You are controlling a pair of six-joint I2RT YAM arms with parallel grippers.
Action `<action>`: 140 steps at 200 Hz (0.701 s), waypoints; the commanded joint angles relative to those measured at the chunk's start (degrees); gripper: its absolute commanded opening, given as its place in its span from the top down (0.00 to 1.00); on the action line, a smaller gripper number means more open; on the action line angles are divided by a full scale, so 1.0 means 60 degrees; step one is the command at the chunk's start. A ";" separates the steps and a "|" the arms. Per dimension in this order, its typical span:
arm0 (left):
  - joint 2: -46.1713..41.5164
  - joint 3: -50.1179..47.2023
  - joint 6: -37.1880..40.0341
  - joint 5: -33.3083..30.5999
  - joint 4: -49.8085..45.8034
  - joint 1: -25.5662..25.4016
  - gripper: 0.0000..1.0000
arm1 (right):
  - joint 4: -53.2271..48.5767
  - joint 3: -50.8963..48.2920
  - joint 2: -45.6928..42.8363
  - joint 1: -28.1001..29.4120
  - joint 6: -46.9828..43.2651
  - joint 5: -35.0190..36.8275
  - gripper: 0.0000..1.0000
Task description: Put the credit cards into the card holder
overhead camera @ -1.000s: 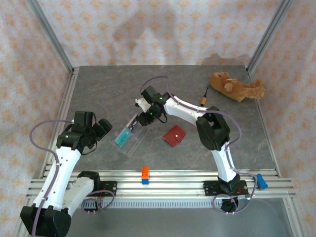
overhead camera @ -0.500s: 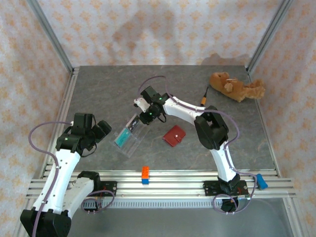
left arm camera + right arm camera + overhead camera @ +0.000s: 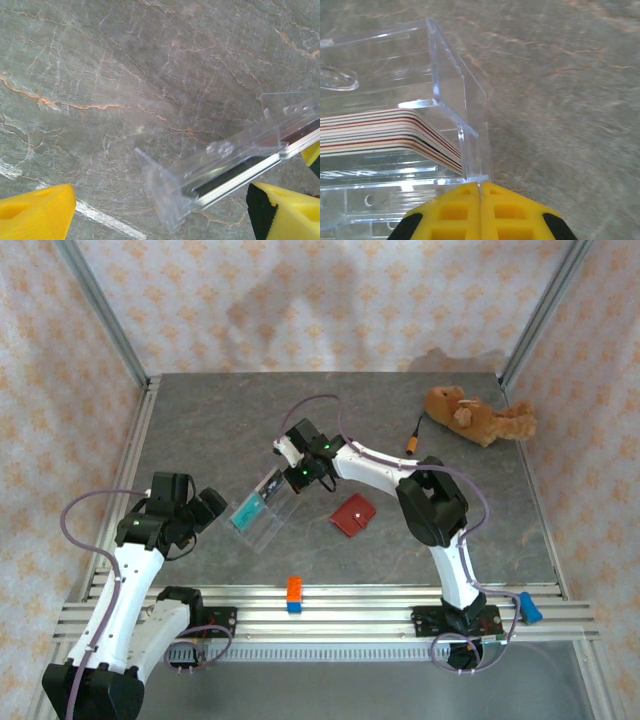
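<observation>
The credit cards (image 3: 385,135) lie stacked inside a clear plastic tray (image 3: 262,520), a teal one (image 3: 248,511) on top; their edges also show in the left wrist view (image 3: 250,170). My right gripper (image 3: 480,197) is shut on the tray's thin clear end wall (image 3: 470,125), at the tray's far right end (image 3: 298,483). Just left of the tray, my left gripper (image 3: 208,508) stands open, its yellow fingertips (image 3: 35,210) wide apart on either side of the tray's near end (image 3: 170,192). The card holder (image 3: 353,515), a red wallet, lies closed to the right of the tray.
A brown plush toy (image 3: 480,417) lies at the back right, with a small orange-tipped object (image 3: 413,444) near it. An orange and blue block (image 3: 295,594) sits on the front rail. A blue piece (image 3: 528,607) rests at the rail's right end.
My right gripper has closed onto the tray's end wall. The left arm has edged slightly nearer the front. The tray has barely shifted.
</observation>
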 commanded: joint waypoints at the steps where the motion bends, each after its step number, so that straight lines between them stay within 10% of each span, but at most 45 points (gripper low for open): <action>1: -0.0014 -0.0067 0.0085 0.0027 0.0024 0.0101 0.10 | 0.0216 -0.0275 -0.0111 -0.0241 0.1113 0.2345 1.00; 60: 0.0421 0.0218 0.0642 0.0888 0.0532 0.0099 0.10 | 0.0240 -0.0514 -0.0731 -0.1206 0.3563 0.3319 1.00; 140: 0.0587 -0.0336 0.0994 0.2705 0.2000 0.0041 0.13 | -0.0141 -0.1571 -0.1768 -0.1491 0.2704 0.2698 1.00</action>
